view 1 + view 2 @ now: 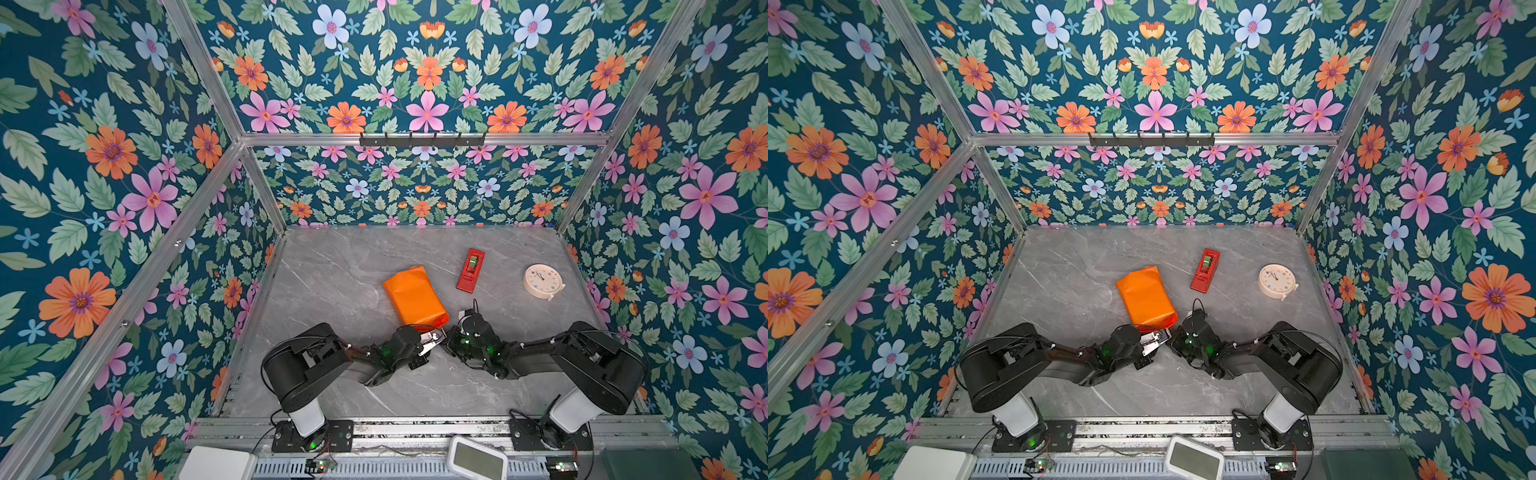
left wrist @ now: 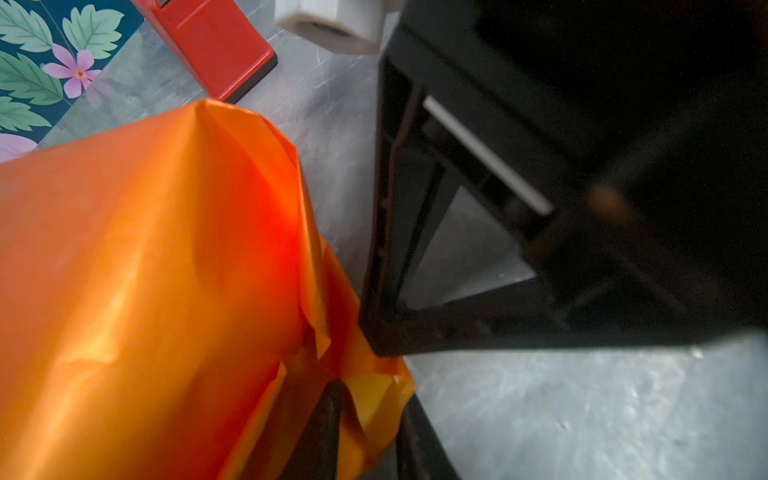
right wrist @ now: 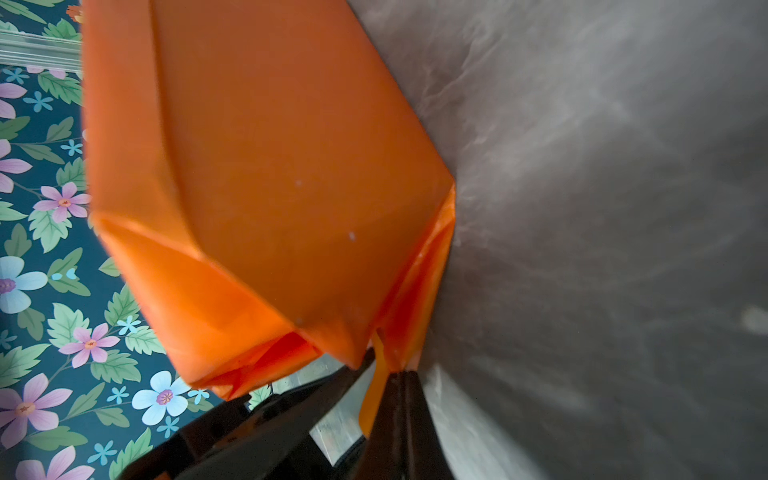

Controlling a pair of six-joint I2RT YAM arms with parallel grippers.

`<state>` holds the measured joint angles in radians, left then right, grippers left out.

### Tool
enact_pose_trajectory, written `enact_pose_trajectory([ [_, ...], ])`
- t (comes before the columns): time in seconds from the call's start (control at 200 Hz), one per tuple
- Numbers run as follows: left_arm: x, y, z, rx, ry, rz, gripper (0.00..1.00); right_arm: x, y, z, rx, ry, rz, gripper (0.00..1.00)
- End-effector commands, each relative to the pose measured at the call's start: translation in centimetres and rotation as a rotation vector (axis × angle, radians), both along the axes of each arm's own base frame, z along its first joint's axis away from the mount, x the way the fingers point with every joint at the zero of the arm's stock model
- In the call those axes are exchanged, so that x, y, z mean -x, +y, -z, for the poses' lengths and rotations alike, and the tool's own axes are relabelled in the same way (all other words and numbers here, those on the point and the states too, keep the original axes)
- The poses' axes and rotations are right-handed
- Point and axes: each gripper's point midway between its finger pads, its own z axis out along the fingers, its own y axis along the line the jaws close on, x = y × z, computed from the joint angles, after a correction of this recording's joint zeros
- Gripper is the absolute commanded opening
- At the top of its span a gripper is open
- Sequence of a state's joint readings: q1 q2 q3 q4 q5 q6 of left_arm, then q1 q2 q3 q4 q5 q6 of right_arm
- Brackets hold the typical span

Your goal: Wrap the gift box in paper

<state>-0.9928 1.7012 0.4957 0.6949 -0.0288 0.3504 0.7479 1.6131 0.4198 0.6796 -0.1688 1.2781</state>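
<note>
Indistinct from above, the right wrist view shows the right gripper pinching a flap of the glossy orange paper sheet. The left gripper straddles its corner, grip unclear.

Gift box unseen inside the paper; tape dispenser partly off-frame in left wrist view.

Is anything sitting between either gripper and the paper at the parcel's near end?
Nothing visible. The right gripper is shut on a flap of the paper, and the left gripper straddles the folded end. The red tape dispenser and the clock lie farther back, clear of both.
</note>
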Motion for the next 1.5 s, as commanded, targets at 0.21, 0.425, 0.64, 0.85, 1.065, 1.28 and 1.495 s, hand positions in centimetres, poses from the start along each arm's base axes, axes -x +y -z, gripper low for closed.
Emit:
enact_pose_trajectory([
  [0.21,0.0,-0.5,-0.5,0.01,-0.02,0.023,0.1,-0.5,0.4,-0.6,-0.027,-0.014,0.011,0.0],
  [0.425,0.1,-0.4,-0.5,0.009,-0.018,0.028,0.0,-0.5,0.0,-0.6,-0.009,-0.011,0.025,0.0],
  [0.64,0.5,-0.6,-0.5,0.014,-0.005,0.05,0.0,-0.2,-1.0,-0.7,0.027,-0.011,0.026,0.06],
  [0.85,1.0,-0.8,-0.5,0.014,0.016,0.078,0.0,0.8,-4.0,-2.3,0.143,-0.059,-0.001,0.24],
  [1.065,1.5,-0.8,-0.7,0.019,0.023,0.099,0.0,-0.6,-7.0,-6.1,0.232,-0.154,-0.004,0.44],
  [1.28,2.6,-0.1,-0.8,0.007,0.037,0.134,0.0,-3.7,-5.5,-8.7,0.285,-0.217,-0.111,0.66],
  [1.495,3.4,0.4,-0.8,0.006,0.056,0.153,0.0,-5.5,-2.6,-7.6,0.291,-0.192,-0.233,0.67],
])
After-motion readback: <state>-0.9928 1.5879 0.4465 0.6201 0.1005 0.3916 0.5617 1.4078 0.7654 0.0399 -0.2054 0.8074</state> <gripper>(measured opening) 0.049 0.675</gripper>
